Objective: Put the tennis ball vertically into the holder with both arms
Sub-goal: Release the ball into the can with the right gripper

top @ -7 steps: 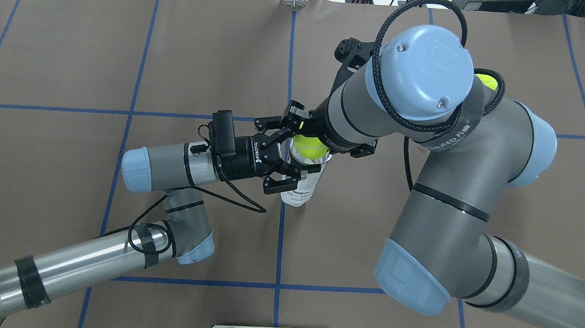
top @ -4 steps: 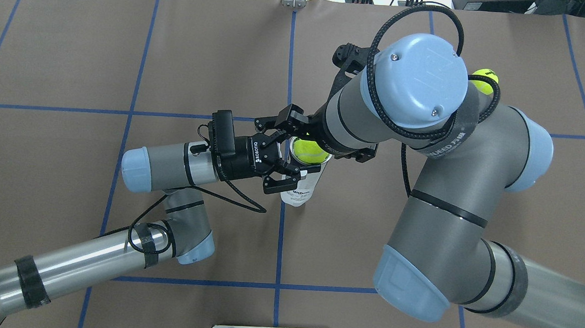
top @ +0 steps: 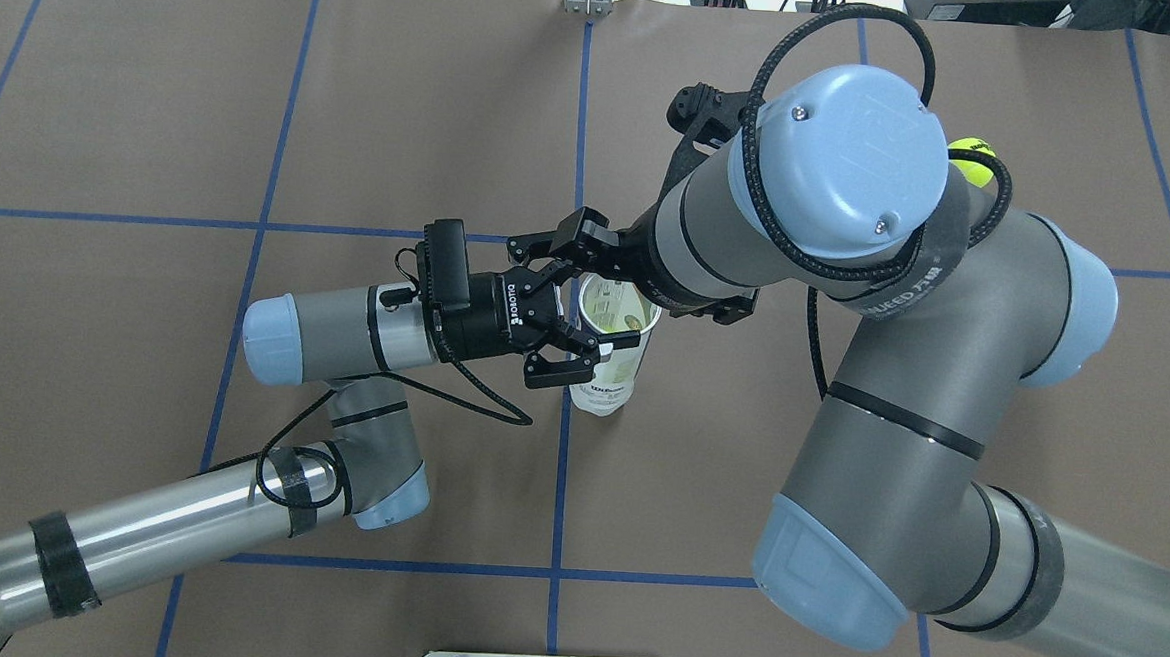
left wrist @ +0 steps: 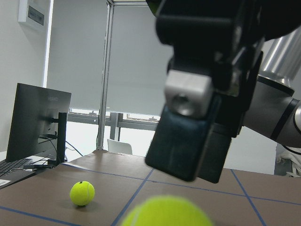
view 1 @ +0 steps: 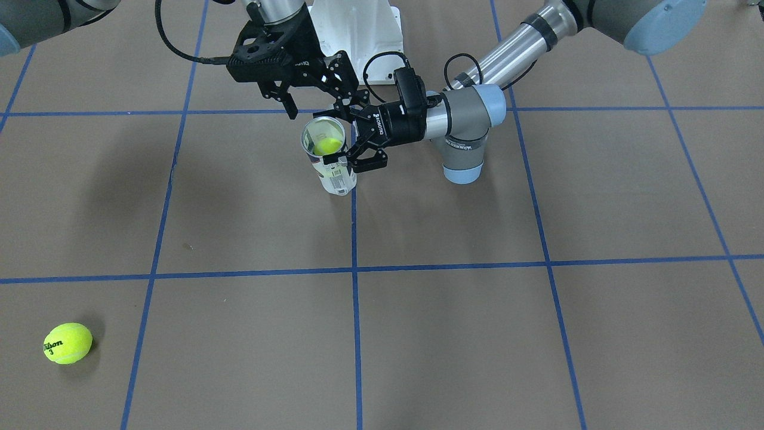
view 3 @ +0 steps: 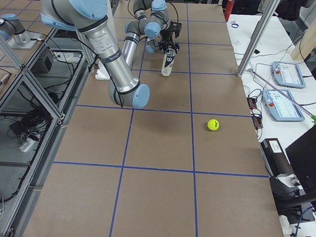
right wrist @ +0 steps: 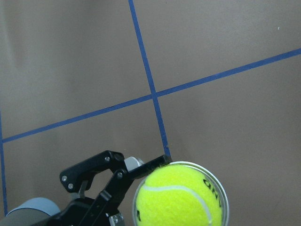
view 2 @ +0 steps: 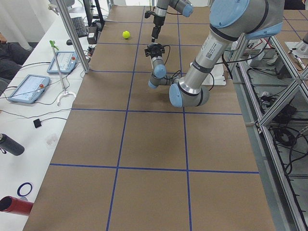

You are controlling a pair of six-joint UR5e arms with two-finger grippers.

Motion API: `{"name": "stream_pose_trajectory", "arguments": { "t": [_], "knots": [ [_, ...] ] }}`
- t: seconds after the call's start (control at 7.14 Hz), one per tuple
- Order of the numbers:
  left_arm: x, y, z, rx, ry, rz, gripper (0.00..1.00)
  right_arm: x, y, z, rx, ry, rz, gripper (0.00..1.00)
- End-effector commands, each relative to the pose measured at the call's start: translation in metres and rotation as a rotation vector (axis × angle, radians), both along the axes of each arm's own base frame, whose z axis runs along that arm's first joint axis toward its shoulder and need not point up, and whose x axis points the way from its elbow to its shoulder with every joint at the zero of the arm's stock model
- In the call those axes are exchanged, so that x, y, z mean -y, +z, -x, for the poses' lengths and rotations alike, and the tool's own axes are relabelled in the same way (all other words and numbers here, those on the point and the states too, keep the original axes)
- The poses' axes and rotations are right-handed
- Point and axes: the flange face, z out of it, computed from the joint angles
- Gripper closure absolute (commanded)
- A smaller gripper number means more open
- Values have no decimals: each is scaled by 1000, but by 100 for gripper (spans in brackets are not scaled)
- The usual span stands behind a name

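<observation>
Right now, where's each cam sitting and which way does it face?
Overhead: behind robot, looking forward-down; left arm, right arm, holder between.
Front: across table, facing robot; left claw grips holder, right claw open above.
Left side: table's left end, looking along it; left arm nearest.
Right side: opposite end; right arm nearest.
Left wrist: level, toward right claw and loose ball.
Right wrist: straight down; inserted ball in holder, left claw's fingers.
Shared: both side views show the loose ball.
</observation>
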Motion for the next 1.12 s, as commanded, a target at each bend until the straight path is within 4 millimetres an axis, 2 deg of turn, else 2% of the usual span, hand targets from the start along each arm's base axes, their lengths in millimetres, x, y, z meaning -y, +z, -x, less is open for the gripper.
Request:
{"name": "stream_pose_trajectory", "arguments": {
  "t": [0.0, 0.28, 0.56, 0.98],
  "knots": [
    [0, 0, 0, 0, 3, 2, 11, 1, 0, -2, -1, 2, -3, 0],
    [0, 1, 0, 1, 3, 2, 11, 6, 2, -6, -4, 9, -5, 0],
    [-2, -3, 1, -9, 6, -1, 1, 7, 3, -7, -5, 12, -4, 0],
    [-11, -10, 3, -36, 16, -15, 1, 9, 4, -9, -7, 16, -3, 0]
  ]
}}
